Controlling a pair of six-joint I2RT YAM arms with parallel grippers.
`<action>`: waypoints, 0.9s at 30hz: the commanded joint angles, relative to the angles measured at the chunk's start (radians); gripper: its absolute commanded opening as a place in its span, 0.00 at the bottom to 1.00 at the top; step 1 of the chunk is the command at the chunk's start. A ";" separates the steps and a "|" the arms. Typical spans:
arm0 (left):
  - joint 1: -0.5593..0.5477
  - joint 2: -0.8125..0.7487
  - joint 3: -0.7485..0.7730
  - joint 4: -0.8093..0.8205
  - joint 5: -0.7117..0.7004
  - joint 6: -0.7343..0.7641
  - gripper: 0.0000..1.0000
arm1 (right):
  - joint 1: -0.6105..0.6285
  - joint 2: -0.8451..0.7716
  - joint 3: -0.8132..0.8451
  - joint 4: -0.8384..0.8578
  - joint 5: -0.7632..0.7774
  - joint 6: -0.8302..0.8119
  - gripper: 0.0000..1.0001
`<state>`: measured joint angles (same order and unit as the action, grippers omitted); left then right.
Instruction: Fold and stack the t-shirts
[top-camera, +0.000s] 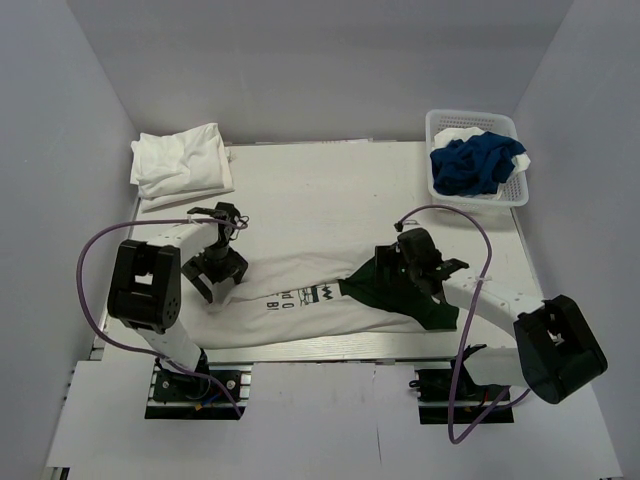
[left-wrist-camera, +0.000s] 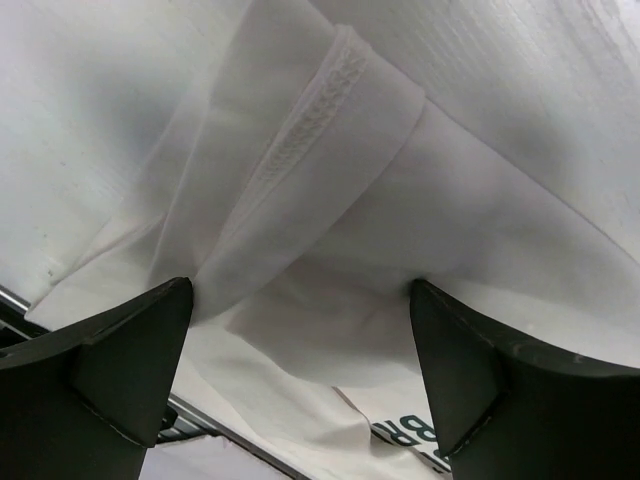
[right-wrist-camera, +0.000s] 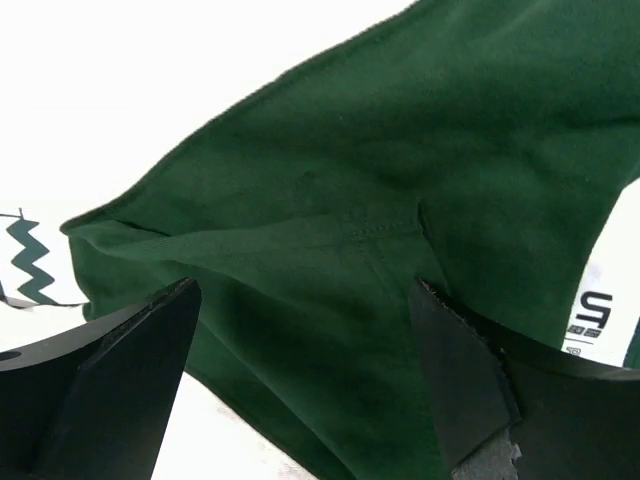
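A white t-shirt with dark lettering (top-camera: 300, 300) lies spread along the table's near edge. A dark green t-shirt (top-camera: 405, 290) lies crumpled on its right part. My left gripper (top-camera: 213, 280) is open over the white shirt's left end. In the left wrist view its jaws (left-wrist-camera: 300, 330) stand wide apart either side of a raised fold of white cloth (left-wrist-camera: 330, 130). My right gripper (top-camera: 385, 268) is open over the green shirt. In the right wrist view the green cloth (right-wrist-camera: 400, 150) fills the gap between the spread fingers (right-wrist-camera: 110, 390). A royal blue t-shirt (top-camera: 475, 165) lies in the basket.
A stack of folded white t-shirts (top-camera: 180, 165) sits at the table's back left corner. A white mesh basket (top-camera: 437, 125) stands at the back right with the blue shirt and some white cloth inside. Grey walls close in on the left, right and back.
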<state>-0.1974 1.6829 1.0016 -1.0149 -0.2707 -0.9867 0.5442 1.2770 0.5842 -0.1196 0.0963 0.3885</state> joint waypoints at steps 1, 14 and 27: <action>0.012 0.092 -0.040 -0.096 -0.160 -0.055 0.99 | -0.003 -0.002 -0.009 -0.015 0.019 0.000 0.90; -0.010 -0.150 0.330 -0.155 -0.253 0.013 0.99 | -0.021 -0.005 -0.035 0.066 0.154 0.179 0.90; -0.102 -0.074 -0.001 0.302 0.326 0.405 0.99 | -0.081 0.168 0.060 0.100 0.204 0.329 0.90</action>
<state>-0.2749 1.5902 1.0241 -0.7059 0.0586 -0.6025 0.4858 1.3975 0.6125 -0.0219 0.2726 0.6655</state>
